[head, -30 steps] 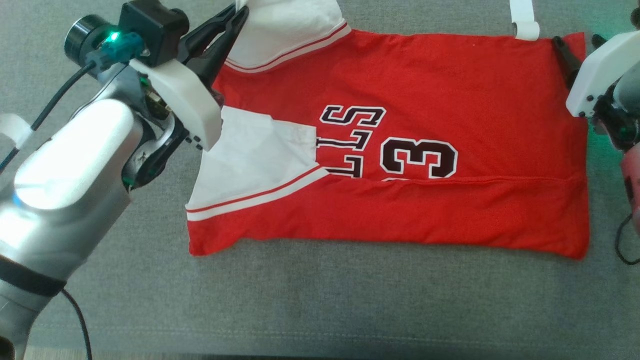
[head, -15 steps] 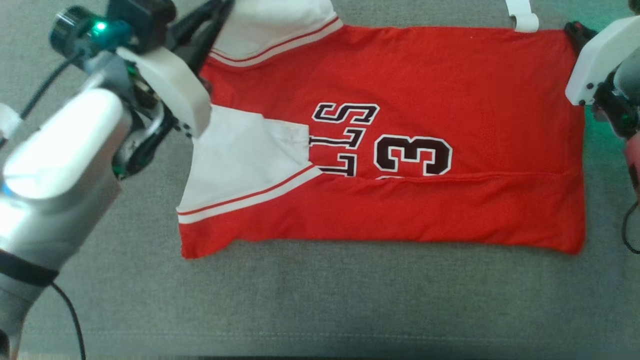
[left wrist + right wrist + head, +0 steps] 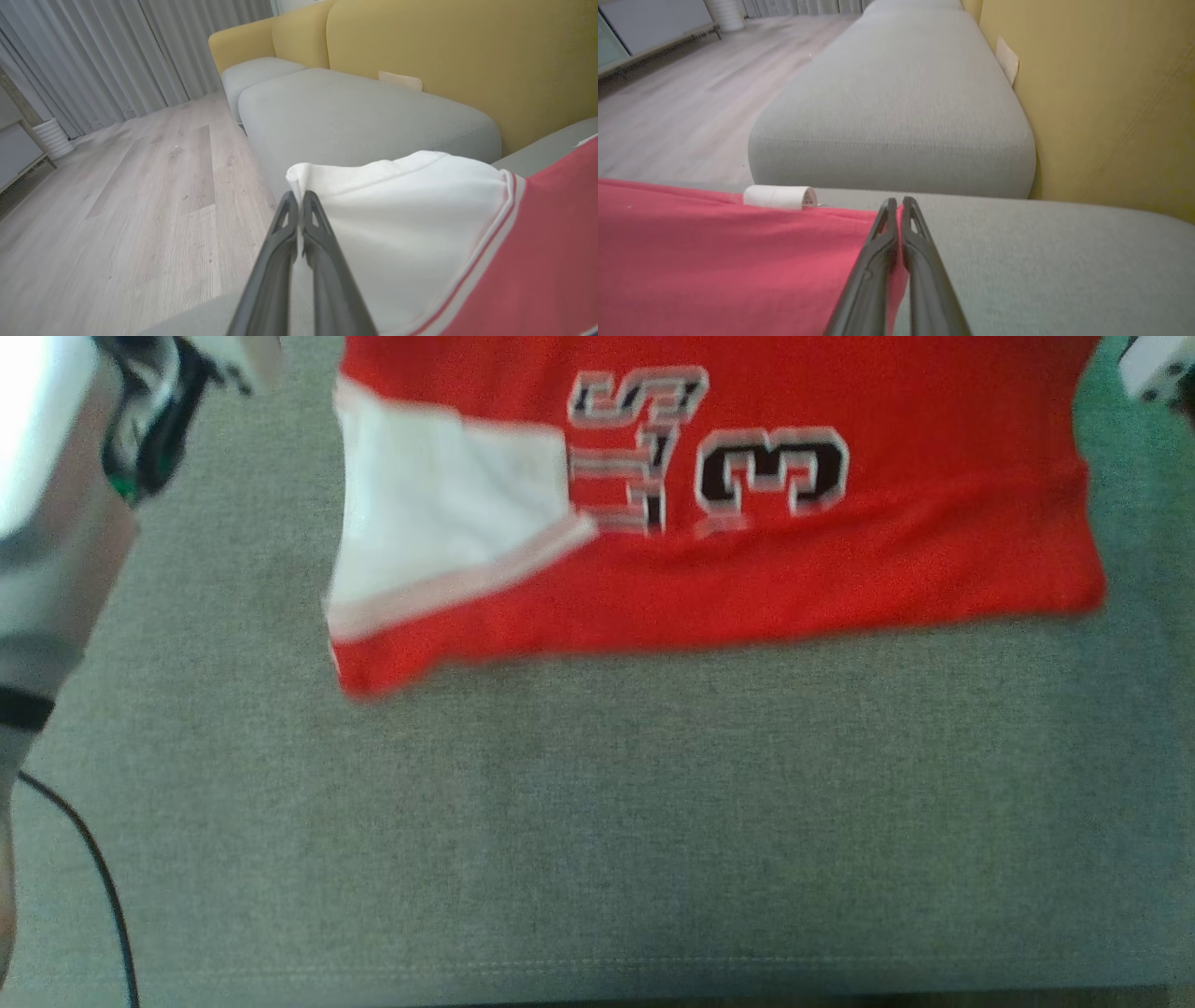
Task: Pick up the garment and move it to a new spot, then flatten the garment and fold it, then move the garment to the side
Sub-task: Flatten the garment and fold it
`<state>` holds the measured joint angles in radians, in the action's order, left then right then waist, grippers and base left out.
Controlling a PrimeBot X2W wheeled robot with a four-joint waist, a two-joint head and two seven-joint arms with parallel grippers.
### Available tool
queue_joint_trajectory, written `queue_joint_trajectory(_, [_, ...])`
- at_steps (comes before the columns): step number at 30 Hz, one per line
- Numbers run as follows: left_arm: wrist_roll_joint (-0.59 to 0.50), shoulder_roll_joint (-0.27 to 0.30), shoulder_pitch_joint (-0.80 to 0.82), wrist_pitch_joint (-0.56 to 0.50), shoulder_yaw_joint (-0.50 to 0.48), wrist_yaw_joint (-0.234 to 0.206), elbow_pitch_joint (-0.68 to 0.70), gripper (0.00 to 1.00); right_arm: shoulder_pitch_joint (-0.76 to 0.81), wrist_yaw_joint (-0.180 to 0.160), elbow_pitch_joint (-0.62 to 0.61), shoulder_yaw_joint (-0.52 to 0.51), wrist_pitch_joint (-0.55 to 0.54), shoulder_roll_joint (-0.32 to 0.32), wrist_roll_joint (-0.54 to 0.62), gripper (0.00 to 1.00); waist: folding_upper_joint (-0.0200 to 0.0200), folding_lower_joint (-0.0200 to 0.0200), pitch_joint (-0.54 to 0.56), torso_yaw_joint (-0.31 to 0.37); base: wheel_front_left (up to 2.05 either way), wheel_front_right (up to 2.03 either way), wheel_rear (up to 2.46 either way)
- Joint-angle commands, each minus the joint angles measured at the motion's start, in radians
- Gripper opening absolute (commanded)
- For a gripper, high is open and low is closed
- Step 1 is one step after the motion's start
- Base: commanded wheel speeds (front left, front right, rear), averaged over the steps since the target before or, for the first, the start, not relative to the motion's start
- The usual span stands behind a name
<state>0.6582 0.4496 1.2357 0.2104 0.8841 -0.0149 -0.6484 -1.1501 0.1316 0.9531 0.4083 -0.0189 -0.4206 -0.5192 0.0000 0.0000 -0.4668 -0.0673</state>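
I have the left claw (image 3: 297,196) pinched tight on the jersey's (image 3: 840,560) white sleeve (image 3: 402,219) and the right claw (image 3: 899,201) clamped on its red corner (image 3: 859,224). The jersey spans between them, cushion (image 3: 597,821) beneath.

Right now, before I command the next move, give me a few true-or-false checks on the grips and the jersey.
1. The left gripper is shut on the white sleeve. True.
2. The right gripper is open. False: it is shut on the red edge of the jersey.
3. The jersey shows the number 7. False: it shows a 3.
4. The cushion under the jersey is grey. True.
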Motion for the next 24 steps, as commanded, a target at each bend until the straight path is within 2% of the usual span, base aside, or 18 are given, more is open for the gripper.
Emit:
queue_joint_trajectory(1, [-0.008,0.036,0.065,0.014,-0.056,-0.01,-0.002,0.0,-0.026,-0.001,-0.018,-0.003,0.025,0.003,-0.005,0.0,0.0,0.0,0.0,0.002,0.0,0.0,0.0])
queue_joint_trajectory(7, [-0.025,-0.01,0.101,0.046,-0.072,0.013,-0.084,0.0,-0.031,-0.001,0.009,0.007,0.1,0.028,-0.031,0.0,0.0,0.0,0.017,0.007,0.0,0.0,0.0])
queue_joint_trajectory(13, [-0.053,-0.015,0.016,0.051,-0.041,0.067,-0.076,0.0,0.054,-0.001,-0.04,0.077,0.087,0.007,-0.109,0.0,0.0,0.0,0.054,0.001,0.0,0.0,0.0])
queue_joint_trajectory(18, [-0.065,0.024,-0.1,0.051,-0.027,0.083,0.01,0.0,0.163,-0.001,-0.125,0.148,0.037,-0.06,-0.203,0.0,0.0,0.0,0.098,-0.012,0.0,0.0,0.0])
queue_joint_trajectory(24, [-0.062,0.104,-0.233,0.021,0.013,0.087,0.139,0.0,0.276,-0.001,-0.22,0.224,-0.038,-0.148,-0.301,0.0,0.0,0.0,0.152,-0.025,0.0,0.0,0.0])
